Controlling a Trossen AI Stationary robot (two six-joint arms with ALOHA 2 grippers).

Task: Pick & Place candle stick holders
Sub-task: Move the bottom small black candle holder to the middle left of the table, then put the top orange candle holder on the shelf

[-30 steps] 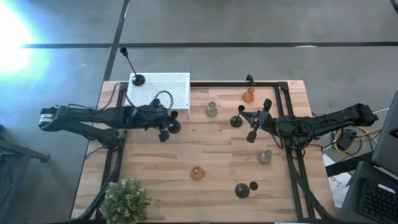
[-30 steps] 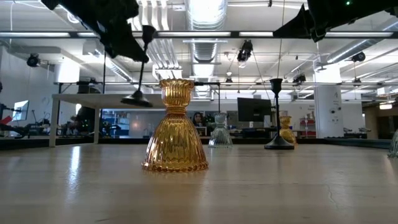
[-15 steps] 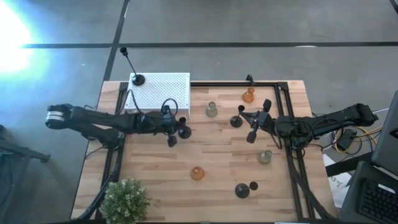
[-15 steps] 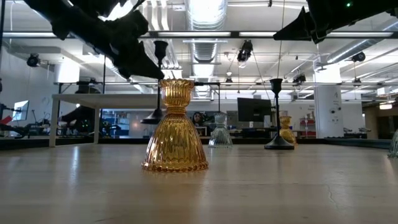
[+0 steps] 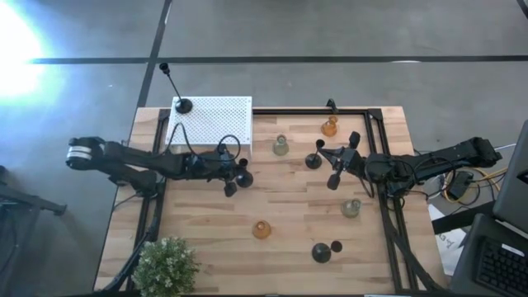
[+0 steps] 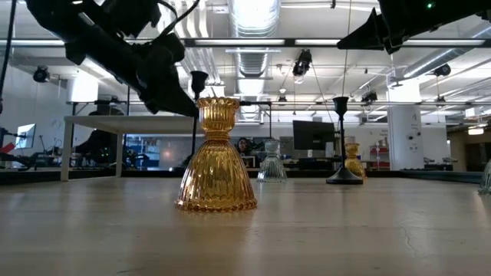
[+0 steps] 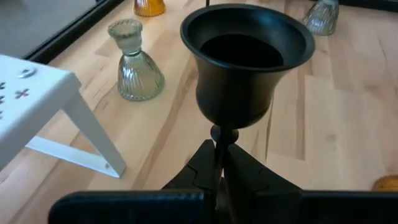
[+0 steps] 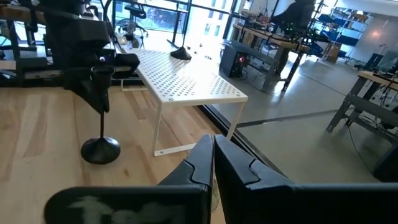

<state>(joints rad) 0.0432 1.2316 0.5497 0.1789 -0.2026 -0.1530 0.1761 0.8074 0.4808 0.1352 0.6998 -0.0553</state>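
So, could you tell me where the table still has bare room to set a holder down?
The widest bare patch lies between the white perforated box, the potted plant and the near amber holder. The strip along the near edge left of the black holder is free too. It is crowded by the right pincer, among the green holder, far amber holder and another black holder.

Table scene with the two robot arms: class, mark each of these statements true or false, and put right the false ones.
1. The left gripper is shut on the stem of a black candle holder. True.
2. The right gripper holds an amber candle holder. False: it is shut and holds nothing.
3. A black candle holder stands on top of the white perforated box. True.
4. The potted plant sits on the white box. False: it sits at the table's near left corner.
5. An amber holder stands nearest the low camera. True.
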